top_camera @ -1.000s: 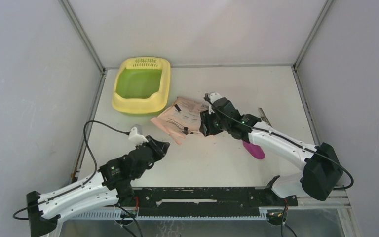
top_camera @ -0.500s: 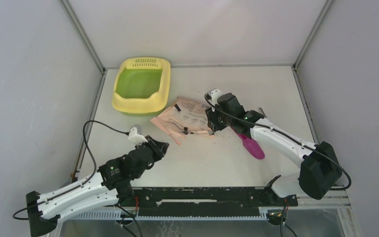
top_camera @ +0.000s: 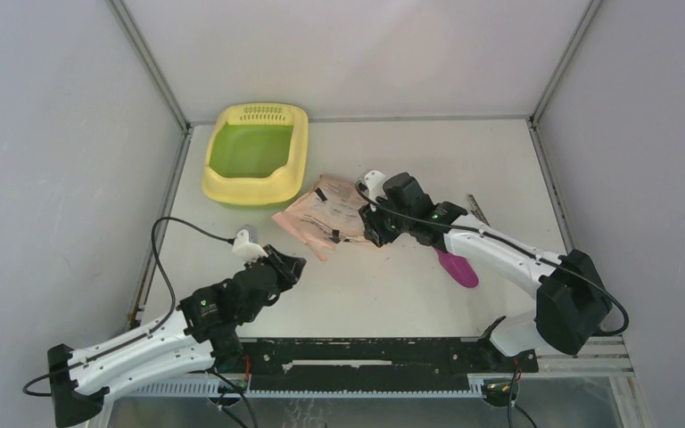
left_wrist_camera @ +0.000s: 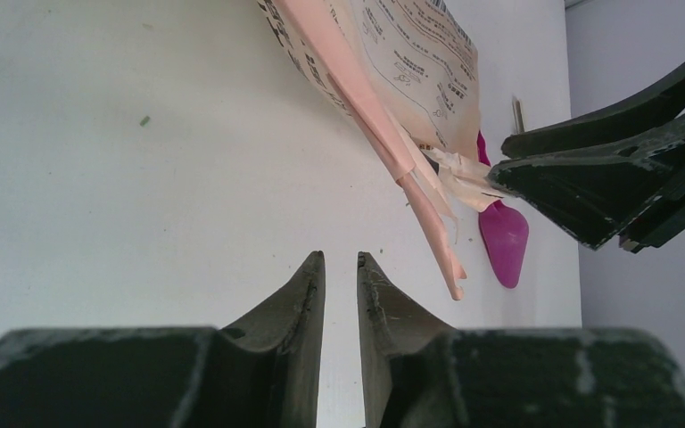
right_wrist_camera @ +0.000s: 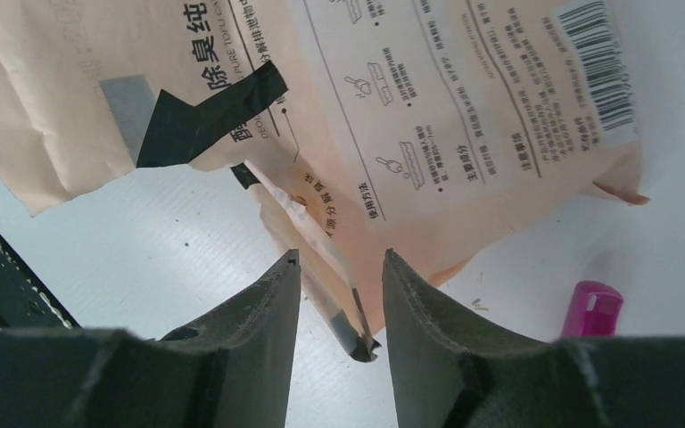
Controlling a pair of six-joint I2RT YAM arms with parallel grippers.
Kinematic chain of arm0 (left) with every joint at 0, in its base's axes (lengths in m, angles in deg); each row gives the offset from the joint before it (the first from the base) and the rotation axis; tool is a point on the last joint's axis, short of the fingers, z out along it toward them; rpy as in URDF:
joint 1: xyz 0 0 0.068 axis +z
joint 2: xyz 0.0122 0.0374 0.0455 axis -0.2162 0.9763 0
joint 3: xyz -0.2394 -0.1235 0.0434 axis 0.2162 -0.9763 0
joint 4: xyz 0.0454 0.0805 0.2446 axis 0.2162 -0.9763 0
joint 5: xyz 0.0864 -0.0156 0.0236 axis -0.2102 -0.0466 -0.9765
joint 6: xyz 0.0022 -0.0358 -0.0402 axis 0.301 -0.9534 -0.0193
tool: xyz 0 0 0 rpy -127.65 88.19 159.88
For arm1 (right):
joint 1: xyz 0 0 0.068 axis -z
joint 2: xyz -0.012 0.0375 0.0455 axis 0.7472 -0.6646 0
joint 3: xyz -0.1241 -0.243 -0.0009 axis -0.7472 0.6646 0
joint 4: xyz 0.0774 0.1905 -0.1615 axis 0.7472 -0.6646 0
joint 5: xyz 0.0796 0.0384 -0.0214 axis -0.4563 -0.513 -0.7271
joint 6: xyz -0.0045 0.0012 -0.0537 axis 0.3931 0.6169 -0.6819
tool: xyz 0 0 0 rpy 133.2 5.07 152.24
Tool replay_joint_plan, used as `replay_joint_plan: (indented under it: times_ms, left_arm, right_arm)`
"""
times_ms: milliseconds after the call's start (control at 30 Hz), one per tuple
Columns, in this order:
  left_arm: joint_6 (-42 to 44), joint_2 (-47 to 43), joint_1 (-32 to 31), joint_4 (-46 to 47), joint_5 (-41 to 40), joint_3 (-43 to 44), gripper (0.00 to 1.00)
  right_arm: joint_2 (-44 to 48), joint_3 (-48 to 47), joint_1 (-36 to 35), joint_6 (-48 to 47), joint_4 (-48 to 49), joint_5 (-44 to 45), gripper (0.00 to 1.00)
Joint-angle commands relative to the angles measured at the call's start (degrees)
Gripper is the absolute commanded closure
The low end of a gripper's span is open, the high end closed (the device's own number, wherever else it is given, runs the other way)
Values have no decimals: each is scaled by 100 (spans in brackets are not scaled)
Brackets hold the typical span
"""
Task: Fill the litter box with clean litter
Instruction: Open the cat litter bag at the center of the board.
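The pale yellow litter box [top_camera: 300,160] stands at the back left, its green floor bare. No clean litter shows in any view. A peach-pink printed bag [top_camera: 325,212] lies flat in front of the box. My right gripper [top_camera: 371,228] is at the bag's right edge. In the right wrist view this gripper [right_wrist_camera: 339,259] is open around a torn flap [right_wrist_camera: 334,299] of the bag [right_wrist_camera: 464,107]; the fingers do not press it. My left gripper [top_camera: 292,265] hovers near the front left, open by a narrow gap [left_wrist_camera: 340,260] and holding nothing, with the bag [left_wrist_camera: 410,62] ahead of it.
A magenta scoop [top_camera: 459,267] lies on the table under my right arm and shows in both wrist views [right_wrist_camera: 591,308] [left_wrist_camera: 504,236]. A thin dark metal item [top_camera: 477,209] lies behind the arm. A black rail [top_camera: 375,352] runs along the near edge. Grey walls enclose the table.
My right gripper has shifted a little to the left, onto the bag's right edge. The bag, the litter box and my left arm have stayed put.
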Motion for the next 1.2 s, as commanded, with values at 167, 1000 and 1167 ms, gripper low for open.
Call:
replay_joint_plan:
  times_ms: [167,1000,1167]
  left_arm:
    - [11,-76,-26,72,-112,344,76]
    - [11,-245,-25,125,-108,244,76]
    - [31,-271,-26,125,-112,239,76]
  right_arm:
    - [-314,-90,-252,-238,272,264,54]
    - [-735,-106,-1027,-669,40,1589,55]
    - [-988,-112,-1297,-880,143,2388,55]
